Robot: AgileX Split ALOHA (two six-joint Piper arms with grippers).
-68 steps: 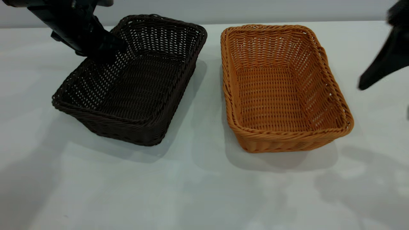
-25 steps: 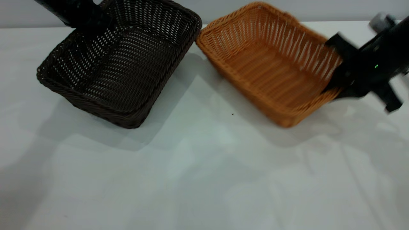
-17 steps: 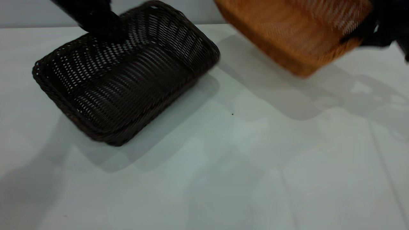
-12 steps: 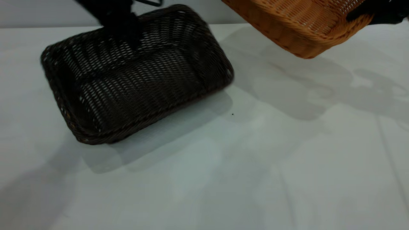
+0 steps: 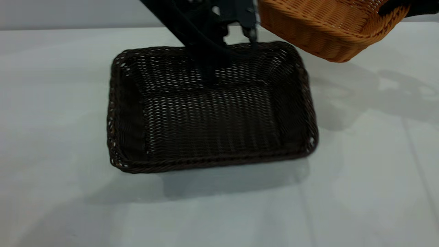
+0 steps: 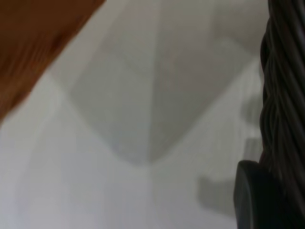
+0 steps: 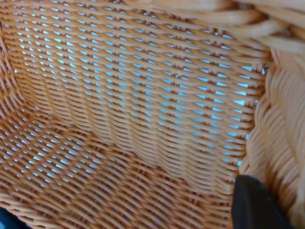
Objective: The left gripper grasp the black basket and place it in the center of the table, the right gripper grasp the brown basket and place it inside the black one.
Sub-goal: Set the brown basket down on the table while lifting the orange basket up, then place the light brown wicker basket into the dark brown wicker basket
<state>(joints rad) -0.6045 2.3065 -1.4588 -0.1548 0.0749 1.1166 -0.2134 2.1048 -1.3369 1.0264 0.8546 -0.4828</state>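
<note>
Two woven wicker baskets were on record at inspection. The black basket [image 5: 209, 109], a rectangular, very dark brown-black piece with flared sides and a braided rim, sat about the centre of the large plain white-grey table [image 5: 68, 85], upright, long sides running from nine to three o'clock in the exterior view. My left gripper [image 5: 209, 65] reached down over its far rim at the twelve o'clock side and was closed on that rim; the left wrist view showed the dark braided rim [image 6: 283, 95] pressed against one of my fingers [image 6: 257, 195], with bare tabletop [image 6: 143, 119] beyond. Whether the basket's base rested fully on the surface, I could not tell; a soft shadow lay beneath its near edge at six o'clock.

The brown basket [image 5: 329, 27], orange-tan, of the same rectangular wicker build, was held off the table toward the one to two o'clock corner of the exterior view, tilted, and apart from the black basket, its lowest corner hanging just beyond the dark basket's far right corner. My right gripper [image 5: 399, 7] was clamped on its rim at the upper right edge. The right wrist view showed the orange weave [image 7: 133, 109] of the inner wall and floor, with one dark fingertip [image 7: 255, 202] against the braided rim [image 7: 281, 133].
</note>
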